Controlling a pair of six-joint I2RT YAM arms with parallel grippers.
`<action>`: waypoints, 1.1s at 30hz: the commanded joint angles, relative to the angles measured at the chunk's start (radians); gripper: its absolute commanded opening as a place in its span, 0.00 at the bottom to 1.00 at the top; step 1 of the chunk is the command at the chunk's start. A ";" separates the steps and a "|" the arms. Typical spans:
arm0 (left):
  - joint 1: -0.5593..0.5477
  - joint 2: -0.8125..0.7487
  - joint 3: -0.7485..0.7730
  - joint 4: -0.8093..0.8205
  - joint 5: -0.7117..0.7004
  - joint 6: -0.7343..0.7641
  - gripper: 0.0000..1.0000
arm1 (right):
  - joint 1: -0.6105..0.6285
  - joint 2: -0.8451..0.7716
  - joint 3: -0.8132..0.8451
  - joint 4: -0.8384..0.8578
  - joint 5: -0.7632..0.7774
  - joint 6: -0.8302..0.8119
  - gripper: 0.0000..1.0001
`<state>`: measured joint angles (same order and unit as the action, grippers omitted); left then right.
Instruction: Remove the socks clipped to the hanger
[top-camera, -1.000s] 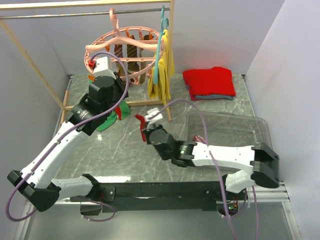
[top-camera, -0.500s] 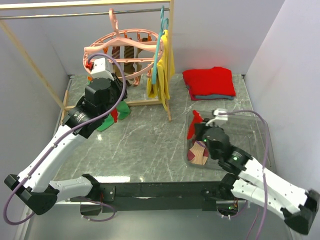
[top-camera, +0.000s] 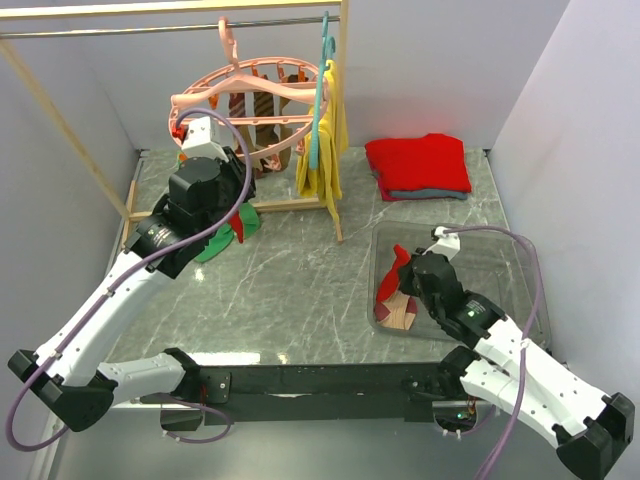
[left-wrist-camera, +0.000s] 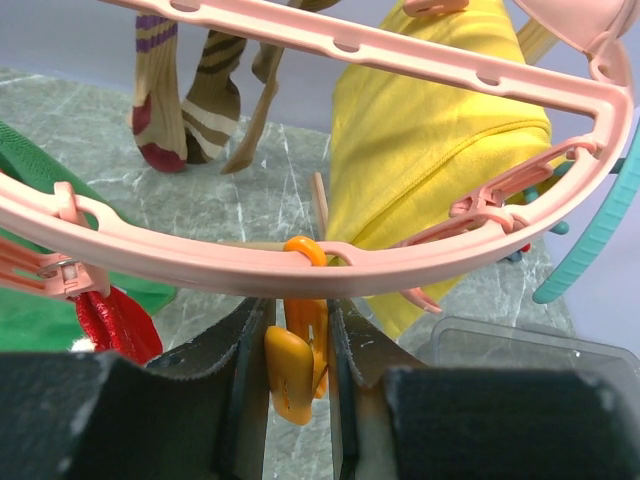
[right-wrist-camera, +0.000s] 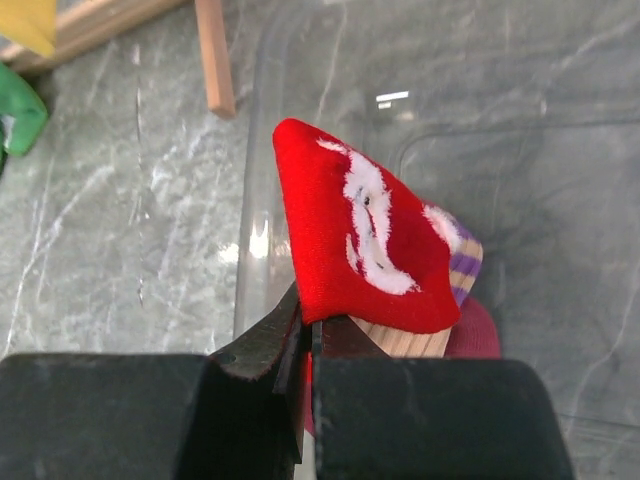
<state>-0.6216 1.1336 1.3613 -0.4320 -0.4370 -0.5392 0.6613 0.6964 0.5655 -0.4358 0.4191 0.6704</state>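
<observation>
From here the left tool (left-wrist-camera: 297, 330) sits right under the hanger (left-wrist-camera: 330, 262). Its two fingers stand close on either side of an orange clip (left-wrist-camera: 290, 375) dangling from the ring's near rim, and I cannot tell whether they actually squeeze it. Just left of that clip a hanging red sock (left-wrist-camera: 115, 325) droops from the same rim, and on the ring's far side striped socks (left-wrist-camera: 190, 110) hang down. A yellow cloth (left-wrist-camera: 430, 130) hangs just right of the hanger. Well away to the hanger's right, nearer the arms, the right tool (right-wrist-camera: 306, 335) is clamped tight on a white-marked red sock (right-wrist-camera: 360, 240). It holds the sock over a clear bin (right-wrist-camera: 250, 200) on the table (top-camera: 290, 290), with a tan striped sock (right-wrist-camera: 462, 262) lying beneath.
</observation>
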 joint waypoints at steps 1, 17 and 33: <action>-0.003 -0.035 -0.002 0.012 0.027 -0.007 0.01 | -0.011 0.012 -0.016 0.019 -0.031 0.043 0.02; -0.001 -0.047 -0.008 0.012 0.049 -0.021 0.02 | 0.004 0.041 0.206 -0.179 0.046 -0.087 0.77; -0.003 -0.044 0.013 -0.013 0.060 -0.027 0.03 | 0.339 0.423 0.287 0.609 -0.275 -0.385 1.00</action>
<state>-0.6216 1.1076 1.3609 -0.4335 -0.3965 -0.5476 0.9688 1.0344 0.8307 -0.1875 0.2825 0.3901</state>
